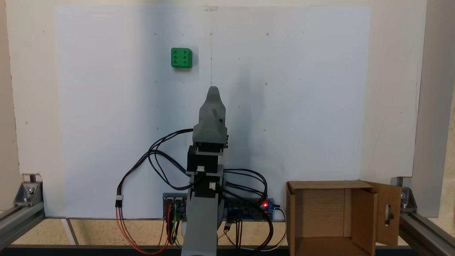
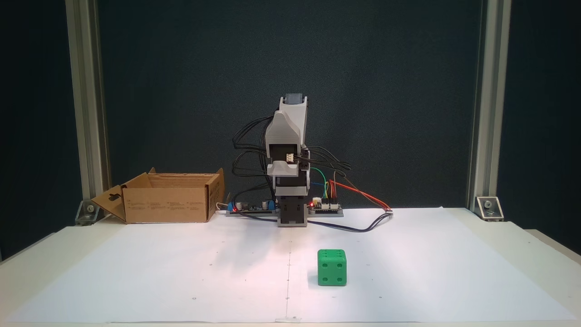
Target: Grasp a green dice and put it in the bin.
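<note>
The green dice (image 2: pixel 332 267) sits low centre-right, the gripper (image 1: pixel 212 91) folded far behind, jaw part open; a misaligned reach could nudge it away from the bin (image 2: pixel 168 200).

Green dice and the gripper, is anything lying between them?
No. Both fixed views show bare white paper between the green dice and the gripper.

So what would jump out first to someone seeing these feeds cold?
The green dice stands out alone on the white sheet, six pips up, ahead of the folded arm. The gripper points forward and upward without touching it. The bin, an open cardboard box, sits beside the arm's base.
</note>
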